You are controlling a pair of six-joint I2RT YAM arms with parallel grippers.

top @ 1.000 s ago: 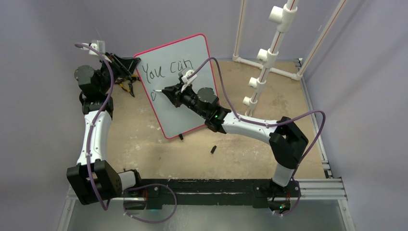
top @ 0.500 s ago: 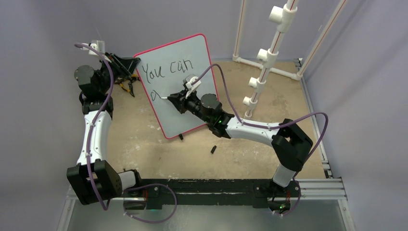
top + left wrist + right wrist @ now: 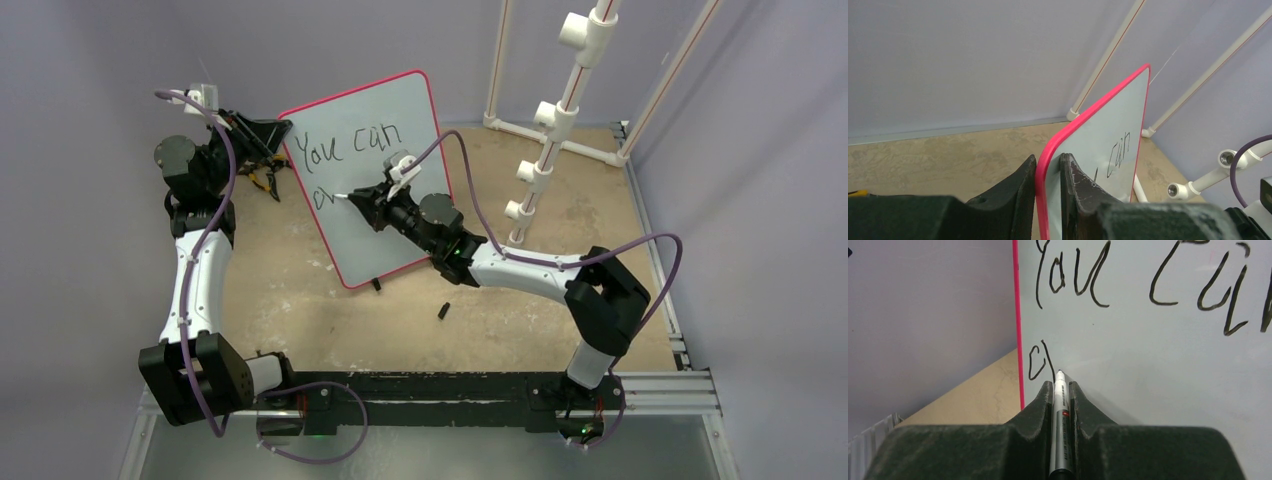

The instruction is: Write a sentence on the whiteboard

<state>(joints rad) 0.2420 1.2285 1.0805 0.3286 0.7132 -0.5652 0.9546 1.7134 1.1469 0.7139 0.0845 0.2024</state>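
The whiteboard (image 3: 390, 120) stands tilted on the table, white with a red-pink rim. The sentence (image 3: 347, 143) reads "You can" on the top line, with an "o" and a fresh stroke starting the second line (image 3: 322, 196). My left gripper (image 3: 272, 135) is shut on the board's left edge; in the left wrist view its jaws clamp the rim (image 3: 1048, 167). My right gripper (image 3: 362, 200) is shut on a silver marker (image 3: 1060, 410), whose tip touches the board just right of the "o" (image 3: 1040, 360). The top line also shows in the right wrist view (image 3: 1148, 280).
A white PVC pipe frame (image 3: 560, 110) stands at the back right, close behind the right arm. A small black cap (image 3: 443, 310) lies on the tan table in front of the board. The board's black foot (image 3: 376, 285) rests near its lower edge.
The right gripper moved the marker along the second line, from the first "o" to a stroke just right of it. The left gripper and the board have stayed still.
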